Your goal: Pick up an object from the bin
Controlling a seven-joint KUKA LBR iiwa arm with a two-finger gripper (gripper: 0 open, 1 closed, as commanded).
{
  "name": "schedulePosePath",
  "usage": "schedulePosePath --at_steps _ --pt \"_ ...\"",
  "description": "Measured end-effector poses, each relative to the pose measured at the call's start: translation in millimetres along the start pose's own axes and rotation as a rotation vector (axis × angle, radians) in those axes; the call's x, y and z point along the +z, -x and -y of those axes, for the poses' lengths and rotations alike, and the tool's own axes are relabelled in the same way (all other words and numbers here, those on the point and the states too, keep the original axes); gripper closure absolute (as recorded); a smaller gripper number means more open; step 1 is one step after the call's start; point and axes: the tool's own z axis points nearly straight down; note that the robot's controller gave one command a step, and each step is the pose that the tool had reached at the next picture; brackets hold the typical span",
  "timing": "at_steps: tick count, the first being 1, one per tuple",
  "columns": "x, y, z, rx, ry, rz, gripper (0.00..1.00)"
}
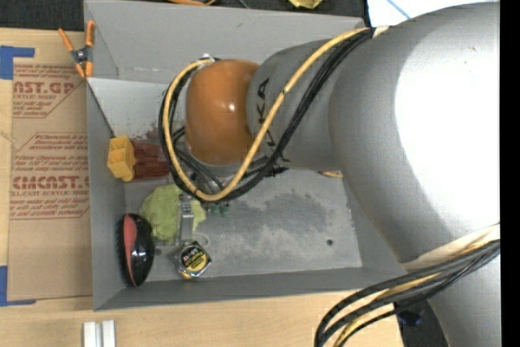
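**Claw**: low in the left end of the grey bin, under the orange wrist cover and its cable loops. I cannot tell whether it is released or clenched. I see nothing gripped in it.

**Green crumpled lump**: right at the claw, spreading to its left. I judge this the likeliest pick.

**Yellow-and-black tape measure**: just in front of the claw, near the front wall.

**Black-and-red oval thing**: left of the claw and forward, beside the left wall.

**Yellow block** and **dark red piece**: behind and left of the claw, touching each other, against the sloping left wall.

**Progress:** nothing is lifted. By my reading, the closing and the lift are both yet to do.

**Room:** it is tight to the claw's left and front, where walls and neighbours crowd in. To its right the bin floor lies bare. Straight up looks to me the cleanest way out.
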Motion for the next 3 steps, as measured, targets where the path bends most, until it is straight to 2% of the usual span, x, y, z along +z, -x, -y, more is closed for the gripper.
schedulePosePath --at_steps 1,2,3 --pt "29.6 21.9 46.6 -0.474 -0.003 0.013 0.0" --pt "29.1 -2.4 -16.8 0.204 -0.006 0.008 1.0" --pt "28.8 -2.6 -16.4 0.204 -0.005 0.007 1.0"
